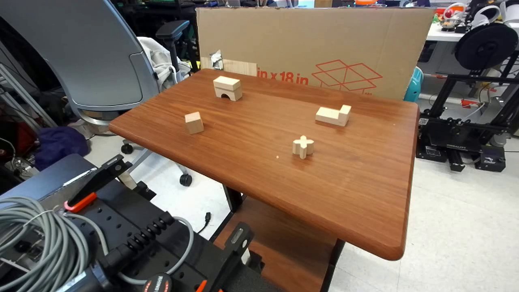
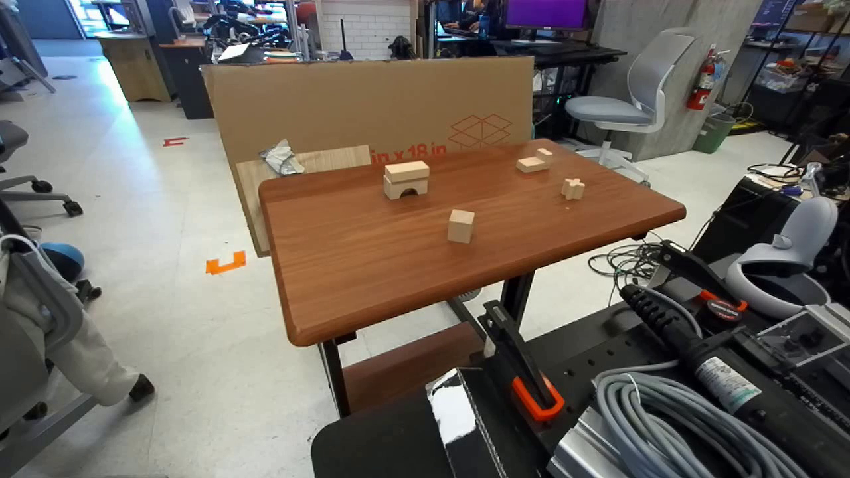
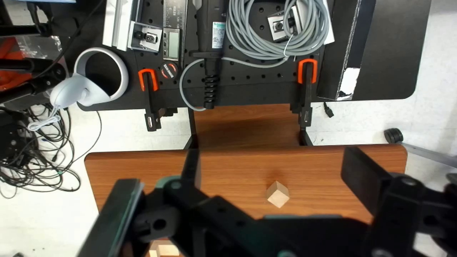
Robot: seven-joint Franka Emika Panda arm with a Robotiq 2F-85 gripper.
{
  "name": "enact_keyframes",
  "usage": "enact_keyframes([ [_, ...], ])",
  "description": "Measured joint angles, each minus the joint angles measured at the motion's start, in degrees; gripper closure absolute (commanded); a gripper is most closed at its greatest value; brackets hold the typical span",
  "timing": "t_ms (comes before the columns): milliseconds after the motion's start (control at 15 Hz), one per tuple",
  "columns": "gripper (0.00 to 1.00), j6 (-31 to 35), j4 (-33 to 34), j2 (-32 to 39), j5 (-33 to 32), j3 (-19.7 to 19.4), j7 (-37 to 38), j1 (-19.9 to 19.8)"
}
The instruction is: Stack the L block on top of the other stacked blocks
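Observation:
The L block (image 1: 329,116) lies on the wooden table, its short step pointing up at one end. It also shows in an exterior view (image 2: 532,164). The other stacked blocks (image 1: 228,88) are a flat block on an arch block with a dark gap below; they also show in an exterior view (image 2: 406,180). My gripper (image 3: 273,159) shows only in the wrist view. Its fingers are wide apart with nothing between them, above the table. The stack is out of the wrist view. A pale piece (image 3: 167,250) is partly hidden behind the gripper; I cannot tell which piece.
A small cube (image 1: 194,123) stands near the table's edge on the robot's side, also in the wrist view (image 3: 278,194). A cross-like piece (image 1: 303,147) stands between the L block and that edge. A cardboard sheet (image 1: 284,44) stands along the far edge.

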Motion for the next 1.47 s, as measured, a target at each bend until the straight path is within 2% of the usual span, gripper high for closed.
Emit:
enact_keyframes([
  [200,0.00,-0.6,1.9,2.7,-0.2,-0.5,-0.5,-0.3],
  [333,0.00,0.0,4.0,6.4,-1.0,-2.6,-2.1,-1.6],
  [733,0.00,8.3,13.5,21.0,-2.1,-14.0,-13.4,-6.8],
  [933,0.00,11.8,19.4,28.9,-2.1,-17.7,-18.4,-7.9],
  [1467,0.00,14.8,38.6,50.1,-4.4,-18.2,-18.1,-8.6],
])
